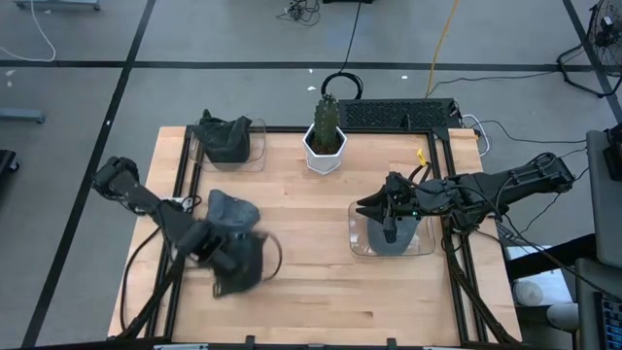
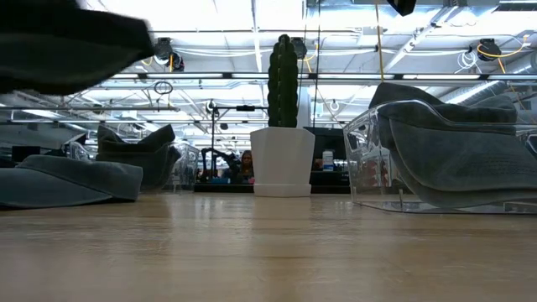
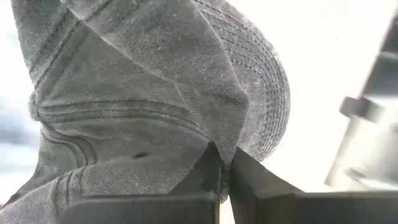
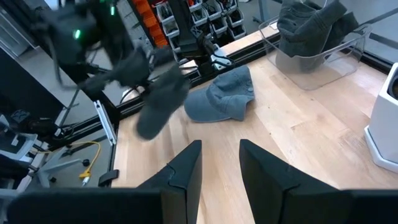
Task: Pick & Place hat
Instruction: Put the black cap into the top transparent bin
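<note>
The left gripper (image 3: 222, 177) pinches a gray hat (image 3: 155, 93) tight by its cloth, up off the table (image 1: 321, 243) so it can be carried, while the right gripper (image 4: 219, 163) waits half open over a clear bin (image 1: 362, 245).

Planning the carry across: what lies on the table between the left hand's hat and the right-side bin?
In the high view, only bare wood separates the lifted hat from the right bin; the cactus pot stands farther back.

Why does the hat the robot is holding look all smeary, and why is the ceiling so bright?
In the high and right wrist views the hat in the left gripper is motion-blurred; in the low view, ceiling lights glare white behind the cactus.
</note>
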You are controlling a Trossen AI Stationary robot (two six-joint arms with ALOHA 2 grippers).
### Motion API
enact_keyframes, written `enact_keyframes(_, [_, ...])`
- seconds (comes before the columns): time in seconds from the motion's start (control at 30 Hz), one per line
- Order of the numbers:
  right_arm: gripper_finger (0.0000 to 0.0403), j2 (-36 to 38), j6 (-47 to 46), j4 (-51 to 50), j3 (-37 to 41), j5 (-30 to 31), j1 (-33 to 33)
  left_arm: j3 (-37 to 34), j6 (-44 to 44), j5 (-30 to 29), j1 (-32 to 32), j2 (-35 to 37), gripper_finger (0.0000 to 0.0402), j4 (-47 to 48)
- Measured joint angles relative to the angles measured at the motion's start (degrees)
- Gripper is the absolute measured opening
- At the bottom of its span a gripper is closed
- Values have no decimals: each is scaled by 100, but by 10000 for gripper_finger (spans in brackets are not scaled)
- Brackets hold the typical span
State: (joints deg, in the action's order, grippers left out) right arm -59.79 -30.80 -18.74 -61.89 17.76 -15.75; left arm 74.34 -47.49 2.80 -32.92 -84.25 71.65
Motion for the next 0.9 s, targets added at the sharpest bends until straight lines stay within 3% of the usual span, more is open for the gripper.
enact_keyframes(0.13, [95, 0, 15, 0, 0, 22, 4, 485, 890, -987, 685, 4, 10, 986])
enact_keyframes(0.23, [95, 0, 4, 0, 0, 22, 4, 505, 1709, -1121, 1346, 7, 13, 1258])
enact_keyframes(0.63, [95, 0, -293, -2, 0, 27, 14, 475, 4213, -2061, 3607, 218, 7, 1144])
enact_keyframes(0.9, [95, 0, -163, 6, 0, 206, 486, 475, 5475, -2611, 5435, 712, 15, 870])
